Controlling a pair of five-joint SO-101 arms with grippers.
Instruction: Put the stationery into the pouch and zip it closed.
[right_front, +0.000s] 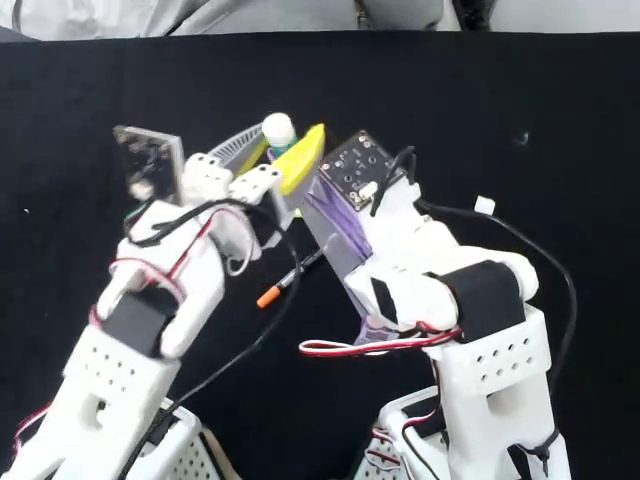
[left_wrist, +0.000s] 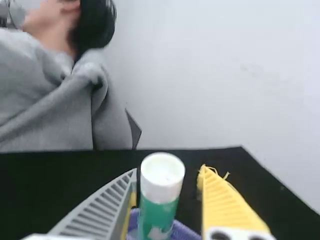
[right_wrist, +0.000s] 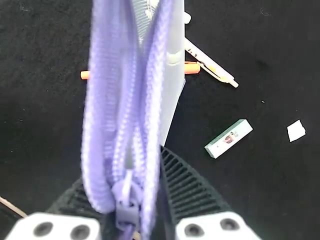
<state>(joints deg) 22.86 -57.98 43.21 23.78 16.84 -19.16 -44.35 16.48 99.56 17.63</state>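
Over on your left, the left gripper (left_wrist: 167, 171) sits above the black desk (right_front: 520, 100) with its jaws partly open, one grey and one yellow. The glue stick (left_wrist: 159, 200), white cap up and green body below, stands upright between them. The grey jaw lies close against the stick, while a narrow gap shows between the stick and the yellow jaw, so you have no firm squeeze on it. Its lower end is right at the purple edge of the pouch (right_wrist: 127, 100).

Moving to the middle, the pouch is lifted off the desk and held on edge between the two arms, its zip side facing the right wrist camera. The right gripper (right_wrist: 125, 170) is clamped onto one end of it, black jaws on either face of the fabric, with the zip pull (right_wrist: 125, 197) sitting just at that gripped end.

Below the raised pouch, an orange pen (right_front: 272, 294) lies flat on the desk, and a white pen (right_wrist: 212, 67) lies beside it, crossing its end. Further right, well apart from the pens, a small mint-green block (right_wrist: 228, 138) rests on the cloth, and a scrap of white paper (right_wrist: 296, 130) lies near it.
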